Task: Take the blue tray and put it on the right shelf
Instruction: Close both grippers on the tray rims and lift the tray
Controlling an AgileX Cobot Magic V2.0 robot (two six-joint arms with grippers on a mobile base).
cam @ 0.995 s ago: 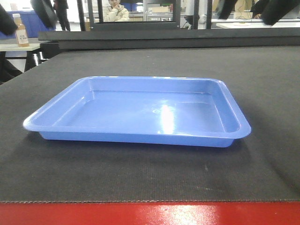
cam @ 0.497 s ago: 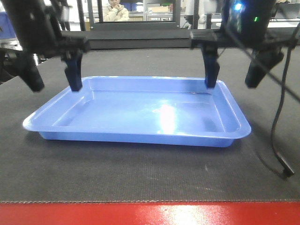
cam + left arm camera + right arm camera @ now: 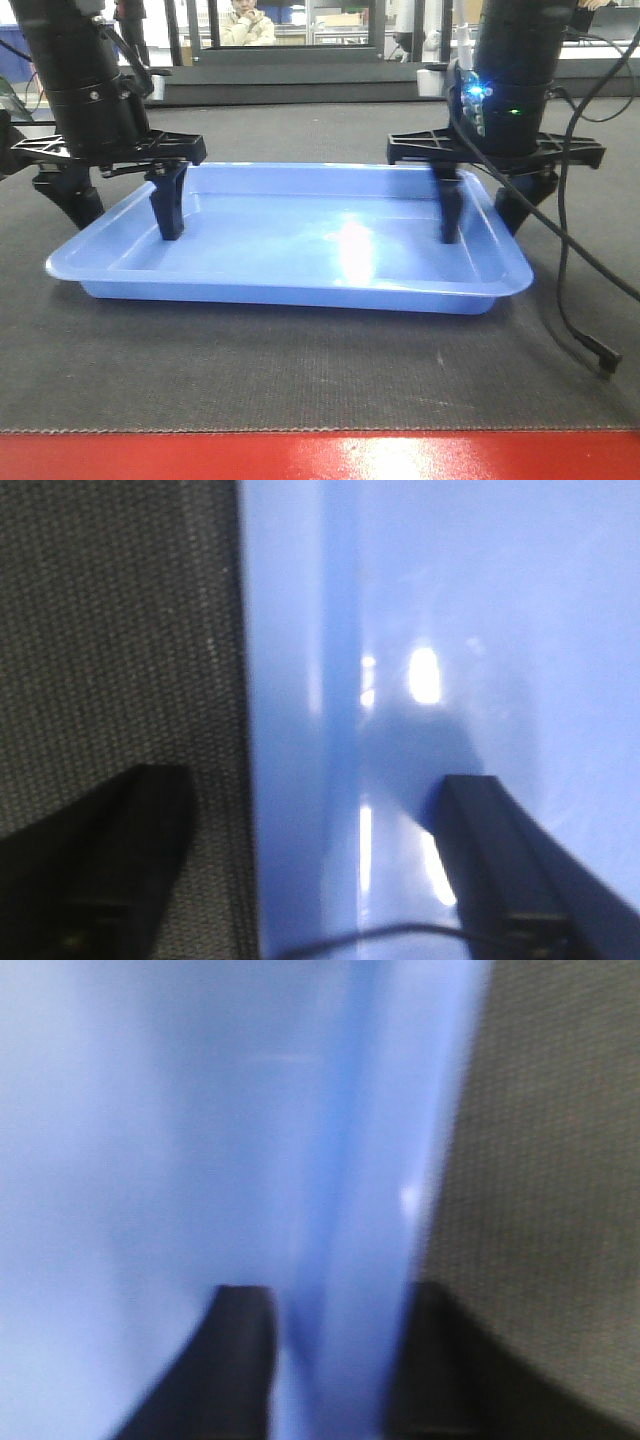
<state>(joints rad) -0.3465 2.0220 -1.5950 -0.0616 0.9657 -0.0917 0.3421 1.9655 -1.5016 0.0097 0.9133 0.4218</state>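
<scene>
The blue tray (image 3: 300,250) lies flat on the black-topped table (image 3: 300,370). My left gripper (image 3: 120,212) is open and straddles the tray's left rim, one finger inside the tray and one outside on the table. The left wrist view shows that rim (image 3: 290,730) between the wide-apart fingers of the left gripper (image 3: 308,785). My right gripper (image 3: 486,215) is open and straddles the right rim the same way. In the blurred right wrist view the rim (image 3: 370,1160) runs between the jaws of the right gripper (image 3: 335,1300), which stand close to it. The right shelf is out of view.
The table's red front edge (image 3: 320,458) runs along the bottom. A black cable (image 3: 585,335) hangs from the right arm down to the table at the right. A raised black ledge (image 3: 300,90) and a seated person (image 3: 247,22) are behind the table.
Both arms came into view from above, moved toward me and came down. Each gripper now straddles a side rim near the tray's middle. The tray has not moved.
</scene>
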